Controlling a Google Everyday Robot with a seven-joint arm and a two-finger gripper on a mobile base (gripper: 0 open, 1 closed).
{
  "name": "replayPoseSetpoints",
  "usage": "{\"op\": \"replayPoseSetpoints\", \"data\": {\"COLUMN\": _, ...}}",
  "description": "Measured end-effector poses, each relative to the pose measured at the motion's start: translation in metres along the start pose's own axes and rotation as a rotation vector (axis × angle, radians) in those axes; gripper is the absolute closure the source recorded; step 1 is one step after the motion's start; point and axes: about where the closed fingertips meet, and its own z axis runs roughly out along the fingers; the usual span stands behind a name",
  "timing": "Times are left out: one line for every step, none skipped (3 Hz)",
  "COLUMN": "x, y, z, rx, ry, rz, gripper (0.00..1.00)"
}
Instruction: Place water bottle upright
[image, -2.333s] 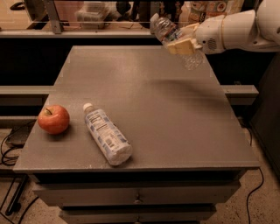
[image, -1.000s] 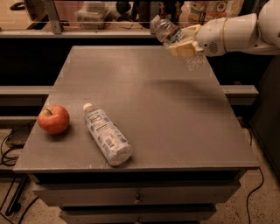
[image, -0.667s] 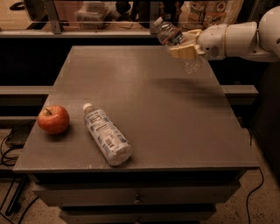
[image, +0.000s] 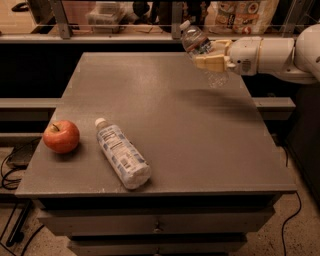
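The water bottle (image: 196, 42) is clear and ribbed with a small white cap. It hangs in the air above the table's far right corner, tilted with its cap up and to the left. My gripper (image: 210, 56) reaches in from the right on a white arm and is shut on the water bottle's middle. The bottle's lower part (image: 218, 78) shows below the fingers (image: 212, 62), clear of the table top.
A bottle with a large white-and-blue label (image: 122, 154) lies on its side at the table's front left. A red apple (image: 61, 136) sits left of it. The grey table (image: 165, 120) has drawers below. A shelf with goods runs behind.
The arm has turned the held bottle, so its cap points more upward. The hand has shifted slightly downward. The apple and the labelled bottle have not moved.
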Motion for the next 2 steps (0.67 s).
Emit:
{"op": "replayPoseSetpoints", "data": {"x": 0.007, "y": 0.0, "z": -0.007, "rx": 0.02, "ry": -0.076, "rz": 0.023, "gripper": 1.0}}
{"op": "replayPoseSetpoints", "data": {"x": 0.01, "y": 0.001, "z": -0.017, "rx": 0.053, "ry": -0.176, "rz": 0.029, "gripper": 1.0}}
